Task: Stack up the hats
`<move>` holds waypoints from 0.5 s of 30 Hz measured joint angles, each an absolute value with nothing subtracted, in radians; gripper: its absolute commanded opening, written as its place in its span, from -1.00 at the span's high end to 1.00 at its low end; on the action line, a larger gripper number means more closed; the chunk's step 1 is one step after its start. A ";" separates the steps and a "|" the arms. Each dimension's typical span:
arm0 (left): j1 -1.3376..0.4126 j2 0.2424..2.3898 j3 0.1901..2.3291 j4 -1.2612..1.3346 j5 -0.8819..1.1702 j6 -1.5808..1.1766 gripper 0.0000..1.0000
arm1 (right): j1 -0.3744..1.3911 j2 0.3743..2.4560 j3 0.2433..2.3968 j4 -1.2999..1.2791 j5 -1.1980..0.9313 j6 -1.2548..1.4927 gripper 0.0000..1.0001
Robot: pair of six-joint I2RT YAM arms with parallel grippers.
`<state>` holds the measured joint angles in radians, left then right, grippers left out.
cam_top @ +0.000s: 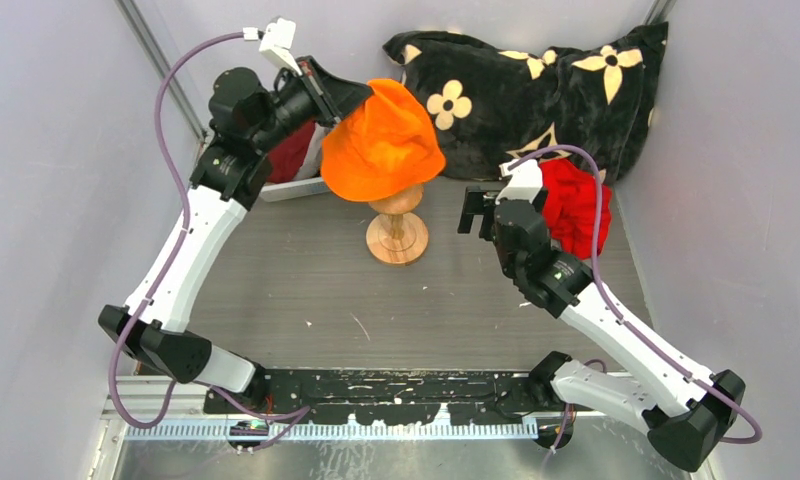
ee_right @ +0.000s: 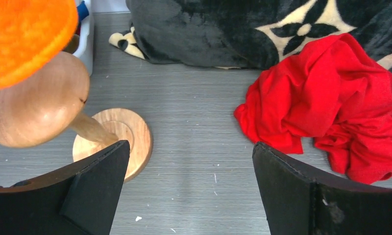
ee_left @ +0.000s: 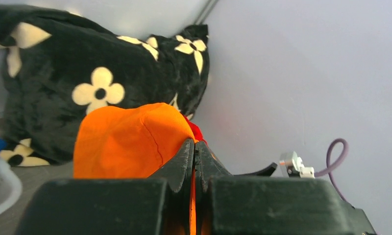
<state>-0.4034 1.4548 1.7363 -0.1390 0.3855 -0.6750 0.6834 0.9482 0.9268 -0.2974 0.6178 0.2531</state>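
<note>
The orange hat (cam_top: 381, 145) hangs over the round head of the wooden stand (cam_top: 397, 232). My left gripper (cam_top: 351, 95) is shut on the orange hat's crown at its upper left; in the left wrist view the orange hat (ee_left: 125, 142) fills the space ahead of my pinched left gripper (ee_left: 194, 147). The bright red hat (cam_top: 576, 205) lies crumpled on the table at the right, and shows in the right wrist view (ee_right: 331, 98). My right gripper (cam_top: 476, 212) is open and empty, well above the table between the stand and the bright red hat. A dark red hat (cam_top: 291, 152) sits behind the left arm.
A black cushion with cream flowers (cam_top: 536, 80) leans in the back corner. A white basket (cam_top: 291, 188) stands at back left beside the stand, with a bit of blue fabric (ee_right: 80, 12) in it. Grey walls close both sides.
</note>
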 measured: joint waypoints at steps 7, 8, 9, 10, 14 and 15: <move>-0.474 1.438 1.618 -0.104 0.371 -0.674 1.00 | 0.670 0.929 0.928 -0.323 0.616 0.235 -1.00; -0.477 1.433 1.589 -0.102 0.366 -0.674 1.00 | 0.670 0.925 0.928 -0.324 0.615 0.234 -1.00; -0.477 1.431 1.565 -0.102 0.364 -0.674 1.00 | 0.670 0.921 0.928 -0.324 0.613 0.234 -1.00; -0.477 1.428 1.536 -0.102 0.358 -0.674 1.00 | 0.670 0.916 0.928 -0.324 0.611 0.234 -1.00; -0.477 1.427 1.441 -0.097 0.344 -0.673 1.00 | 0.670 0.910 0.928 -0.324 0.604 0.234 -1.00; -0.477 1.427 1.426 -0.097 0.340 -0.672 1.00 | 0.670 0.910 0.928 -0.324 0.603 0.234 -1.00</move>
<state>-0.4770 1.4265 1.4261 -0.0975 0.3401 -0.6724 0.6697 0.9100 0.9276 -0.3237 0.6025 0.2340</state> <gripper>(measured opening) 0.005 0.999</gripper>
